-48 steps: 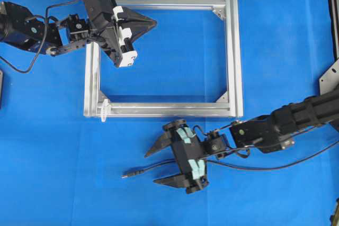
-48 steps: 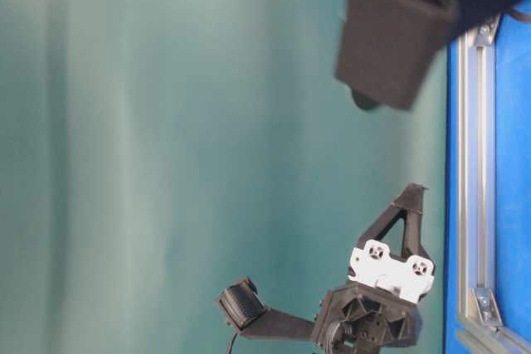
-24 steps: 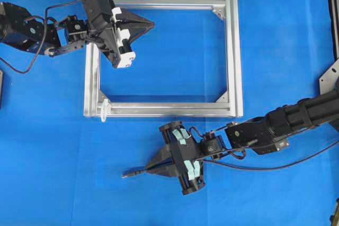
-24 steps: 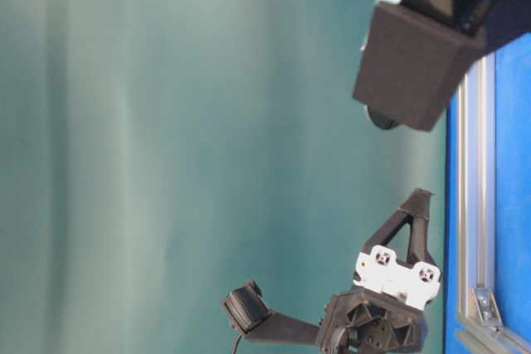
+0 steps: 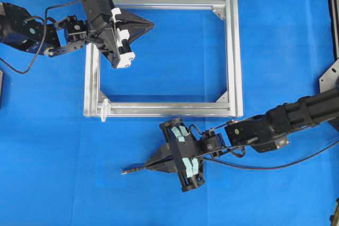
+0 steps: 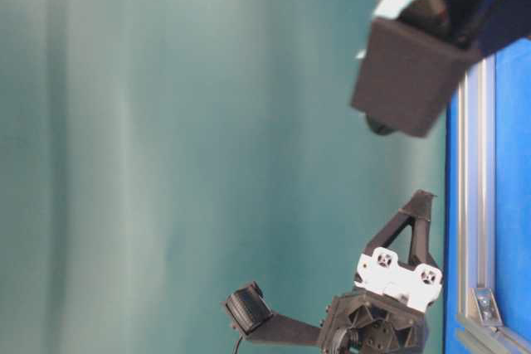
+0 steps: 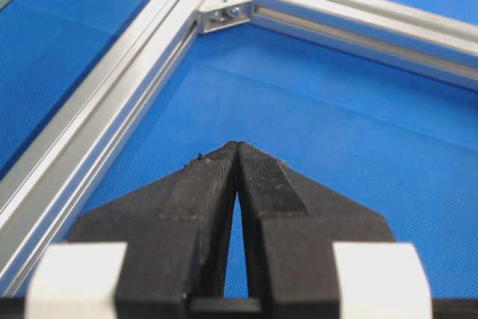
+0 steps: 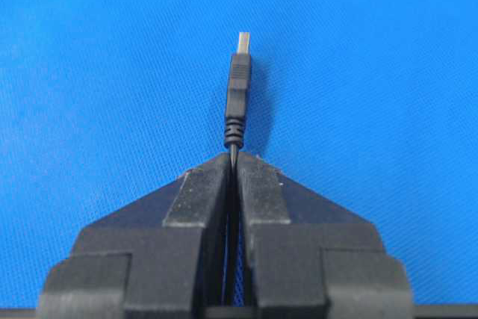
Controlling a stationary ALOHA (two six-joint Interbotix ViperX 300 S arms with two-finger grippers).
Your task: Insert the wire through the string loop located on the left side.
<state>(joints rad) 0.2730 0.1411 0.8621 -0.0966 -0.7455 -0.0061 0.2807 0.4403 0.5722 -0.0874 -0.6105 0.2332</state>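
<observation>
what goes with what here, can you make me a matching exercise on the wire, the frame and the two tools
Column 1:
1. wire
2. aluminium frame
3. left tool
4. right tool

Column 2:
A. shut and empty, over the frame's top left corner
B. clamped just behind its plug, metal tip pointing left in the overhead view
C. lying flat on the blue cloth, square and silver
D. shut on the wire, below the frame in the overhead view

Pairs: 1-B, 2-C, 3-A, 4-D
</observation>
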